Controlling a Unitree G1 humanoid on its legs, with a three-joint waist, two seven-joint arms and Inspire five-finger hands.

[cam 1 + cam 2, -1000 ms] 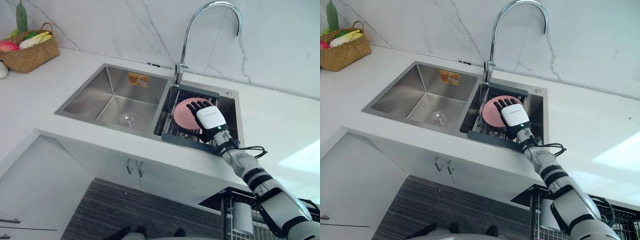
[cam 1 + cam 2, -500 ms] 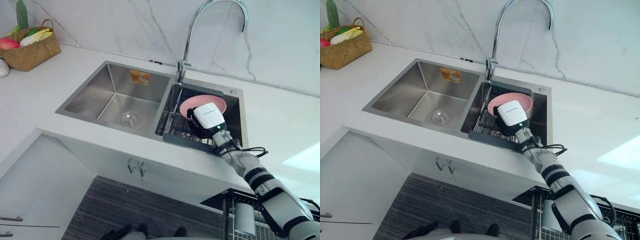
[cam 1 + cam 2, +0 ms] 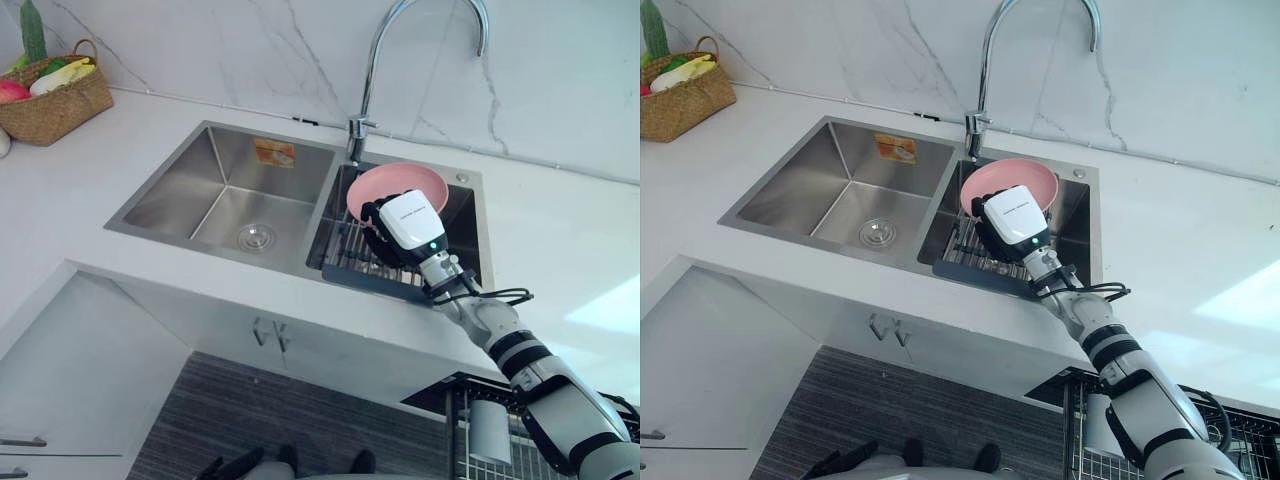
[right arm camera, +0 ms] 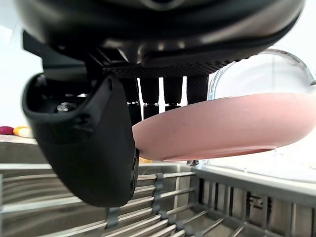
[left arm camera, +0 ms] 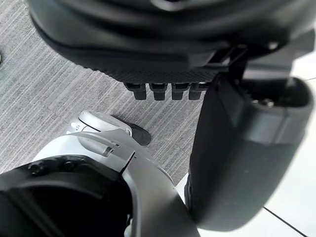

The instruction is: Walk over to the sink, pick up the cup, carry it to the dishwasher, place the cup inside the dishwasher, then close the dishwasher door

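The pink bowl [image 3: 400,186] is in the air over the right basin of the sink [image 3: 225,185], just below the faucet [image 3: 372,70] and with its opening turned upward. The right hand [image 3: 410,222] holds it by the near rim: in the right wrist view the thumb [image 4: 84,148] is under the rim and the fingers [image 4: 173,91] are curled over it. The bowl hangs clear of the bars of the wire rack [image 4: 163,217] in that basin. The left basin is beside it, and a wicker basket [image 3: 55,98] with fruit stands far left on the white tabletop [image 3: 80,200]. The left hand [image 5: 237,138] hangs over the floor [image 5: 44,98], its fingers relaxed and holding nothing.
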